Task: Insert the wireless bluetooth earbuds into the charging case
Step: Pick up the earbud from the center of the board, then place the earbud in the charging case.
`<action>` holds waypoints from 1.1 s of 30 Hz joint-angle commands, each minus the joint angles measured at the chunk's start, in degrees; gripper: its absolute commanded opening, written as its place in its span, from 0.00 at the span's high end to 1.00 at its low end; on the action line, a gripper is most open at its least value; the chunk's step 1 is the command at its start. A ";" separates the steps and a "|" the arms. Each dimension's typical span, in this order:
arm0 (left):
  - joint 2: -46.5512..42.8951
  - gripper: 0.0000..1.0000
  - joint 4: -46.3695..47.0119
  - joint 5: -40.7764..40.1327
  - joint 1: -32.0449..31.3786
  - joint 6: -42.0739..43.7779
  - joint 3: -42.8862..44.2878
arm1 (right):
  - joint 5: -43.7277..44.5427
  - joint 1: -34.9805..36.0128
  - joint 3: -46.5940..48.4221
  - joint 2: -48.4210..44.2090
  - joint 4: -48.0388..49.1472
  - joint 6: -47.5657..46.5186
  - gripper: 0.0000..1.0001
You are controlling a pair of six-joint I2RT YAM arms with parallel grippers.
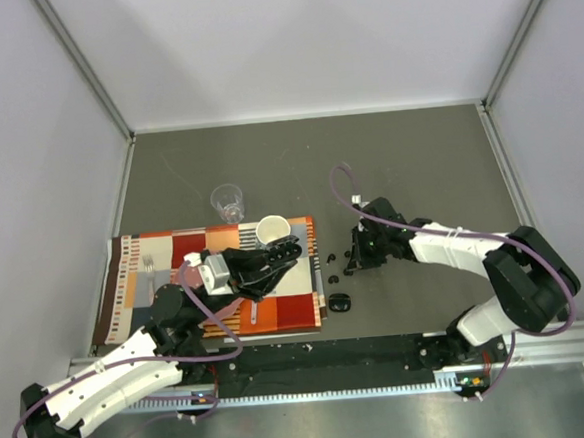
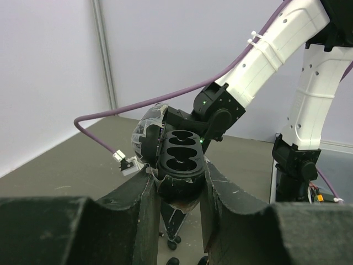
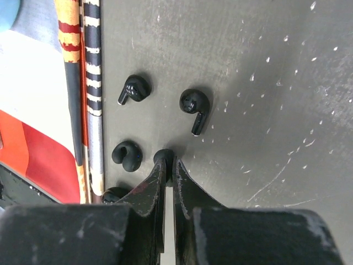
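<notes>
Fingertips of your right gripper (image 3: 165, 167) are pinched together on what looks like one earbud (image 3: 163, 155), its round head just beyond them. Three other earbuds (image 3: 194, 104) lie near, ahead and leftward. Farther left, over the mat (image 1: 174, 252), the left gripper (image 2: 177, 179) clamps the open case (image 2: 180, 155), sockets bared; carry the earbud that way.

Glossy black plastic earbuds (image 3: 194, 103); smooth black charging case (image 2: 179, 157); matt grey tabletop (image 3: 265, 83) (scuffed, white-flecked); woven cloth mat (image 3: 83, 66).
</notes>
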 commanded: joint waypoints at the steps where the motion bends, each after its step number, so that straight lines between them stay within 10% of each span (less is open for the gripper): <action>1: -0.92 1.00 1.44 -0.60 -0.21 -0.65 -0.38 | -0.80 -0.55 -1.53 -4.33 1.57 -1.41 1.00; 17: 1.45 1.00 3.64 -0.78 -0.21 -3.64 0.85 | -11.51 -0.37 -3.12 -49.65 9.98 -7.56 1.00; 24: 5.84 1.00 7.06 6.50 -0.21 -4.95 2.78 | -27.59 0.94 5.93 -48.73 11.41 -9.49 1.00; 33: 12.44 1.00 11.02 15.13 -0.21 -7.59 6.30 | -23.92 14.98 12.79 -44.50 9.84 -18.62 1.00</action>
